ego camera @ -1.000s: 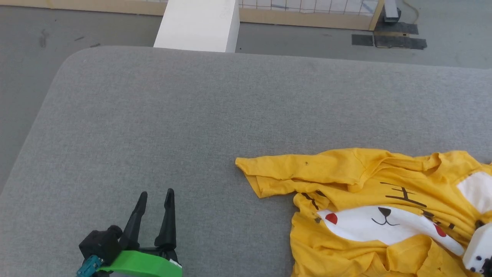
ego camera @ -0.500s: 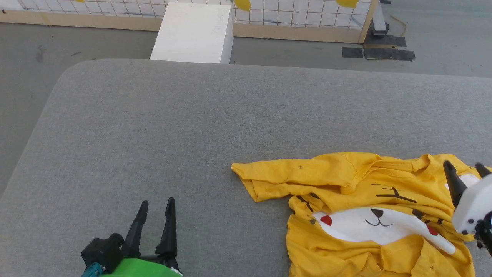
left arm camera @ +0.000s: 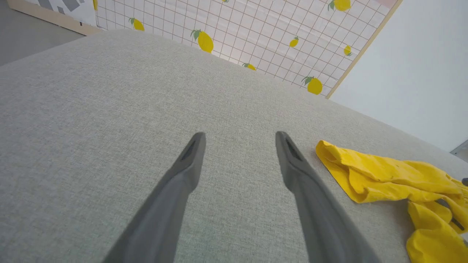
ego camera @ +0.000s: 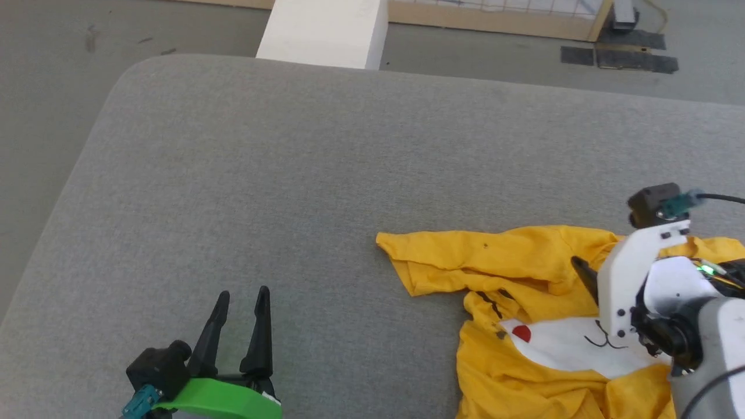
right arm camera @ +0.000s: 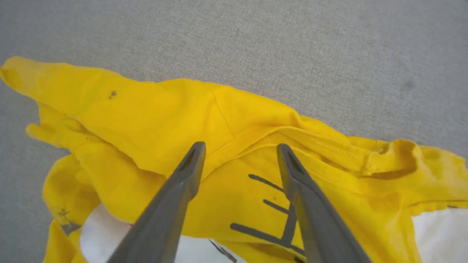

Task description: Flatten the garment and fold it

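Observation:
The garment (ego camera: 495, 262), a mustard-yellow T-shirt with a white cartoon face and a red dot, lies crumpled on the grey padded table (ego camera: 291, 174) at the near right. One sleeve points left. My right gripper (right arm camera: 239, 148) hovers open over the shirt's collar seam and black marks, nothing between its fingers. In the head view its white wrist covers part of the shirt, and one dark finger (ego camera: 584, 273) shows. My left gripper (ego camera: 243, 297) stands open over bare table at the near left, well apart from the sleeve tip (left arm camera: 329, 153).
A white box (ego camera: 323, 32) stands on the floor just past the table's far edge. Beyond it are a wood-framed grid panel (ego camera: 495, 20) and black tape patches (ego camera: 620, 58). The table's left corner is rounded (ego camera: 128, 75).
My right arm has swung up and left, from the shirt's right edge to above its collar area. The head camera has shifted. The left gripper and the shirt have stayed put.

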You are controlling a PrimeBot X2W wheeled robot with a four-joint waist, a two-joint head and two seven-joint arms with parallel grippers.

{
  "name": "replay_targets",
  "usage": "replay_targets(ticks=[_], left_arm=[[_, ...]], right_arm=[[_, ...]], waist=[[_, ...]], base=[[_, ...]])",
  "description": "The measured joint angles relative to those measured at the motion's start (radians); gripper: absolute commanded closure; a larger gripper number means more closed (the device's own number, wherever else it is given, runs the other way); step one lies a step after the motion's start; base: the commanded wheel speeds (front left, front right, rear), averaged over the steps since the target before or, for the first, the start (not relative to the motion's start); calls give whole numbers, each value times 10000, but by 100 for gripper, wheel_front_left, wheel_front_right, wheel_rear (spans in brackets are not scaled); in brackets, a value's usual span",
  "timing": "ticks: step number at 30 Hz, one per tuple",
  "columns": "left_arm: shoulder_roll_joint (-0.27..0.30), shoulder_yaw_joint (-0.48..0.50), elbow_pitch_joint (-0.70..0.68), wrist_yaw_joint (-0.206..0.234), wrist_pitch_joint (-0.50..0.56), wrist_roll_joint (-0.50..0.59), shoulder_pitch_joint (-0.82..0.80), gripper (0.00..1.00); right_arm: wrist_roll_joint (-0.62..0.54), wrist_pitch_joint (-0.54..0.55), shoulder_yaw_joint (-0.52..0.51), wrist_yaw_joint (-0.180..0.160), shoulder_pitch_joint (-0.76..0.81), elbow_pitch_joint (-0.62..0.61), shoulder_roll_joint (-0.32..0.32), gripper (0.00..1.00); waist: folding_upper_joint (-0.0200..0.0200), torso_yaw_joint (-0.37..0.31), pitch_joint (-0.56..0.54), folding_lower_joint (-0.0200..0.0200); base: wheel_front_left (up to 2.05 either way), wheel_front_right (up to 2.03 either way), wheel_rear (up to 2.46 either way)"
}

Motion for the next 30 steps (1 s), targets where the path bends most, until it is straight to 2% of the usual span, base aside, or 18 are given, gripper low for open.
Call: replay_targets(ticks=[5, 8, 9, 10, 11, 16, 23, 27, 30], left_arm=[[13, -27, 100, 0, 0, -21, -79, 0], [15, -52, 125, 0, 0, -23, -91, 0], [15, -54, 125, 0, 0, -25, -103, 0], [15, -44, 123, 0, 0, -25, -110, 0], [15, -29, 121, 0, 0, -25, -114, 0], [15, 171, 125, 0, 0, -23, -87, 0], [-21, -73, 130, 0, 0, -107, -142, 0], [-33, -284, 173, 0, 0, -330, -416, 0], [-25, -485, 270, 0, 0, -420, -670, 0]], right_arm=[[-228, 115, 192, -2, -291, 1565, 150, 0], [-418, -253, 171, -2, -411, 2224, 257, 3], [-500, -439, 159, -2, -519, 2395, 270, 51], [-556, -637, 148, -2, -602, 2504, 268, 70], [-619, -890, 71, -2, -706, 2606, 286, 100], [-648, -1465, 268, -2, -1196, 2683, 84, 100], [-719, -1335, 802, -2, -2647, 2393, -468, 100], [-951, -1421, 1365, -2, -3671, 2807, -385, 100], [-1218, -1747, 1595, 0, -4288, 3661, -128, 100]], waist=[[0, 356, 113, 0], [0, 533, 130, 0], [0, 586, 135, 0], [0, 625, 136, 0], [0, 665, 134, 0], [0, 642, 62, 0], [0, 683, 248, 0], [0, 820, 523, 0], [0, 1004, 730, 0]], base=[[0, 0, 0], [0, 0, 0], [0, 0, 0], [0, 0, 0], [0, 0, 0], [0, 0, 0], [0, 0, 0], [0, 0, 0], [0, 0, 0]])
